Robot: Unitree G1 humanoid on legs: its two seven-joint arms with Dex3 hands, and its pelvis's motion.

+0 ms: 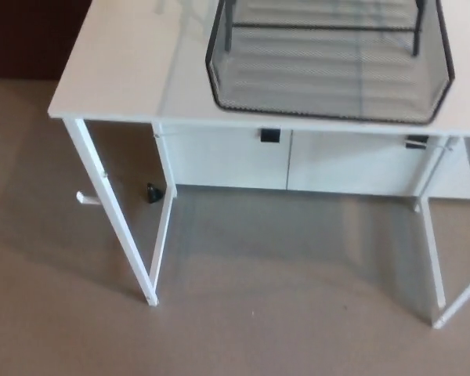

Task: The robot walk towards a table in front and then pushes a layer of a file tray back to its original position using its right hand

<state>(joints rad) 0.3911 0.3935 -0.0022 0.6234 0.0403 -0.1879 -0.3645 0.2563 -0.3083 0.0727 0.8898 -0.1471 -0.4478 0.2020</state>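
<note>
A black wire-mesh file tray sits on the white table, its front lip close to the table's near edge. Its lower layer juts forward toward me, and thin black uprights of the frame show at the top of the picture. Neither of my hands shows in the head view.
The table stands on thin white legs over a beige floor. White cabinet panels with small black fittings lie behind, under the tabletop. A small dark object sits on the floor at the left, and a white hook sticks out from the table's left leg.
</note>
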